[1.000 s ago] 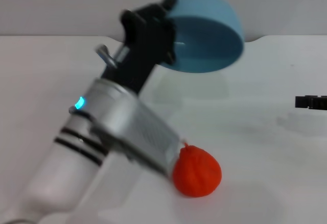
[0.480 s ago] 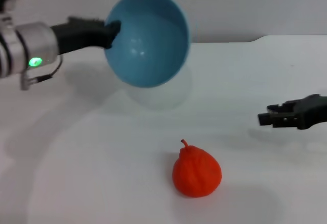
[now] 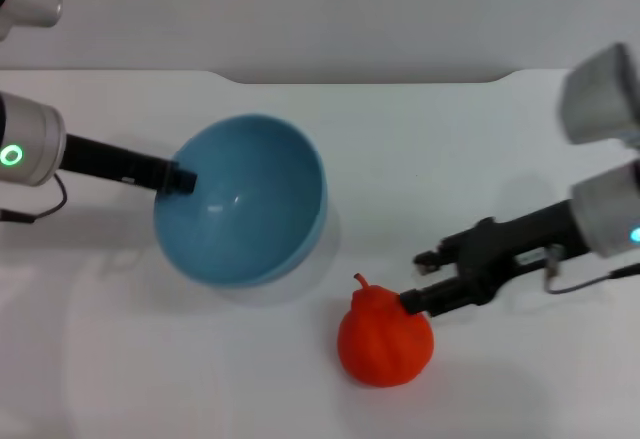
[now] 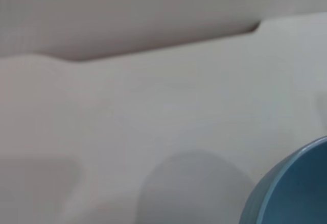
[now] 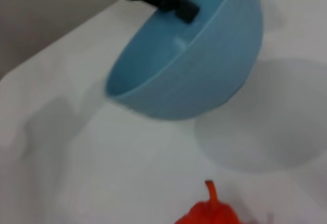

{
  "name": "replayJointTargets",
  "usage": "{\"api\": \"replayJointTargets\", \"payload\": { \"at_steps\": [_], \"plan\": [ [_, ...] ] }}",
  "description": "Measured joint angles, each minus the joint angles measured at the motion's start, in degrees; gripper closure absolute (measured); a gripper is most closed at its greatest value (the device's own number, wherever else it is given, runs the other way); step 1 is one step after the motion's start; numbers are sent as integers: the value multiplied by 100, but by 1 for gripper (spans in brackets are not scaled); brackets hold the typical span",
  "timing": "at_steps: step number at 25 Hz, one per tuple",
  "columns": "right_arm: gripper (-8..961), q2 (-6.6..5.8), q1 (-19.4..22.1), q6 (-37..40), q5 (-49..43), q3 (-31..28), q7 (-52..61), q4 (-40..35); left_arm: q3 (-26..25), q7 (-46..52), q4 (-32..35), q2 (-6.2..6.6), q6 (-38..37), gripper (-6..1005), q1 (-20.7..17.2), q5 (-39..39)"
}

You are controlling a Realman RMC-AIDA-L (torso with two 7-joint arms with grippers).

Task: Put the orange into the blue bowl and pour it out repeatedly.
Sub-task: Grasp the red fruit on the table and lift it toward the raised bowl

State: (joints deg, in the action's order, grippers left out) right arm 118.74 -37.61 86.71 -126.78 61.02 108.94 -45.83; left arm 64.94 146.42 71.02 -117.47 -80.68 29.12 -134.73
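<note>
Right tool (image 3: pixel 418 279) spread beside the orange (image 3: pixel 385 338), one finger touching.

The blue bowl (image 3: pixel 240 214), seemingly lifted off the table (image 3: pixel 420 139), is blocking the far-left approach to the orange (image 3: pixel 385 337), the right gripper (image 3: pixel 417 279) is crowding its right, leaving near-left room.

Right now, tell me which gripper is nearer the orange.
The right. The right gripper is at the orange, one finger touching its upper right side. The left gripper is farther off to the left, holding the blue bowl by its rim.
</note>
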Motion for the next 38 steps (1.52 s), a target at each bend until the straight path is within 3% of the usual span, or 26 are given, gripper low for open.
{"api": "replayJointTargets", "payload": {
  "at_steps": [3, 7, 13, 24, 28, 32, 36, 38],
  "plan": [
    [284, 12, -292, -329, 16, 252, 0, 418, -7, 167, 226, -11, -244, 1001, -74, -143],
    [285, 24, -528, -718, 317, 618, 1, 881, -13, 355, 432, -14, -457, 1001, -138, -353],
    [287, 33, -560, -1131, 620, 1359, 26, 1129, 44, 440, 514, -20, -563, 1000, -111, -456],
    [293, 17, -475, -1175, 678, 1420, 50, 1209, 60, 444, 518, -18, -615, 1000, 86, -693],
    [511, 12, -342, -1139, 736, 1398, 50, 1019, 61, 446, 484, -24, -641, 1000, 159, -792],
    [633, -9, 21, -924, 926, 1108, 52, 534, 173, 448, 470, -24, -652, 1000, 194, -827],
    [723, -25, 673, -397, 951, 295, 56, -435, 371, 451, 445, -22, -655, 1001, 266, -828],
    [763, -26, 796, -274, 967, 103, 58, -679, 547, 457, 383, -26, -656, 1001, 342, -828]
  ]
}}
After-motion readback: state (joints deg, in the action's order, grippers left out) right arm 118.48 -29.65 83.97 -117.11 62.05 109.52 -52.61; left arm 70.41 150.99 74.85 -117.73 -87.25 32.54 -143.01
